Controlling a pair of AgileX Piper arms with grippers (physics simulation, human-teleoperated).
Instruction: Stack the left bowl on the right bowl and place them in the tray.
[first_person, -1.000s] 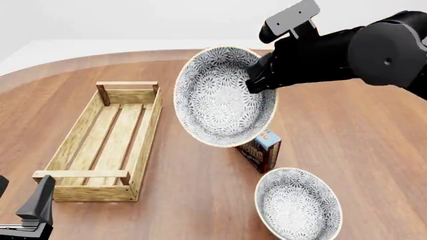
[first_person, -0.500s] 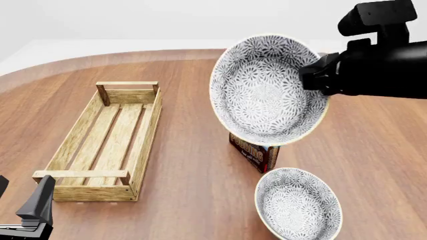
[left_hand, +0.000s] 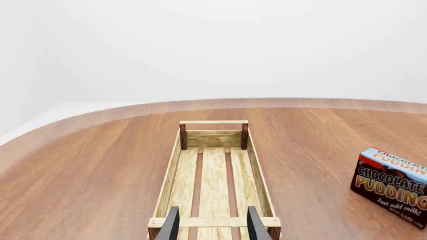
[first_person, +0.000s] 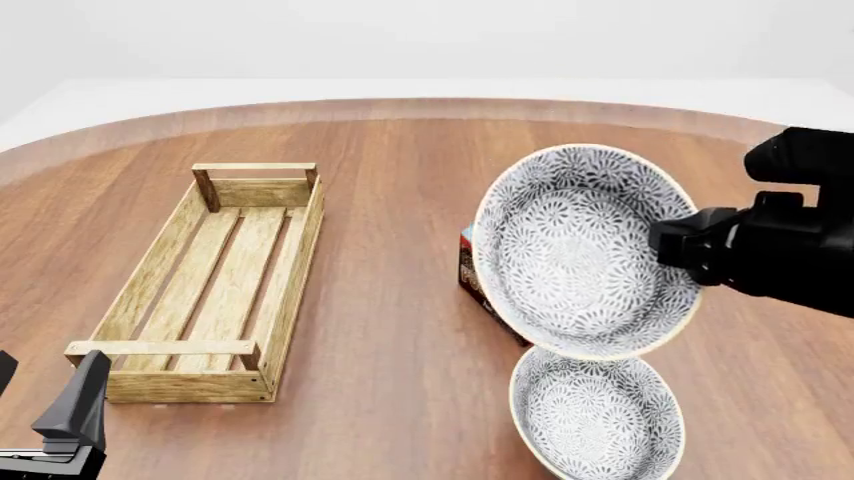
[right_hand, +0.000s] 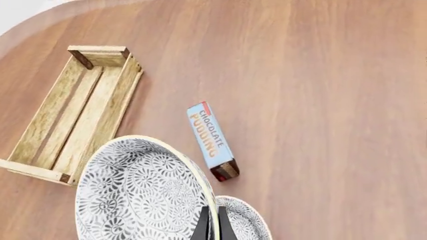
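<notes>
Left wrist view: left gripper, fingers narrowly parted and empty, faces the tray.

Front view: right gripper pinches the carried bowl by its rim, tilted above the resting bowl; release risks a skewed landing.

Right wrist view: pudding box lies nearby (collision hazard).

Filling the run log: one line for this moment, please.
stage: stacking | right gripper: shut on held bowl, above table bowl | left gripper: open, idle near tray | tray: no bowls

Pale slatted-wood tray, glossy patterned ceramic bowls, smooth wooden table.
</notes>
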